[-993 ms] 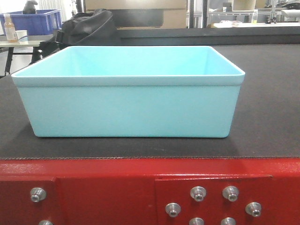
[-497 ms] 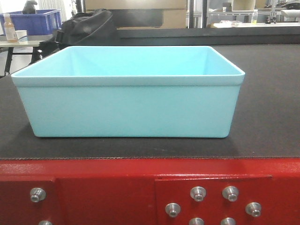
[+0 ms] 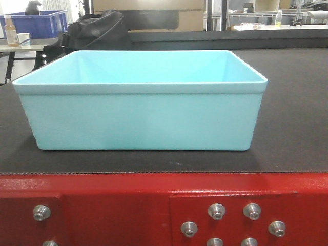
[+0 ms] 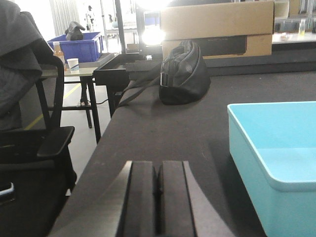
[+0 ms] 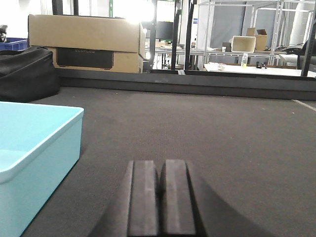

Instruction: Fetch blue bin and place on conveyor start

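Bin (image 3: 139, 115) resting on the belt (image 3: 292, 118) just behind the red frame (image 3: 118, 205), long axis across it. I see my left gripper (image 4: 158, 197) and right gripper (image 5: 162, 197) pressed closed, empty, flanking the bin, equally near.

Left end effector (image 4: 158, 197) and right end effector (image 5: 161, 202), both with pads pressed together.

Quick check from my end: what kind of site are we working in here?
Probably a warehouse or light-industrial workshop. A wide dark conveyor belt runs on a red bolted frame, large cardboard cartons sit behind it, and metal racking fills the background. The blue bin rests on the belt.
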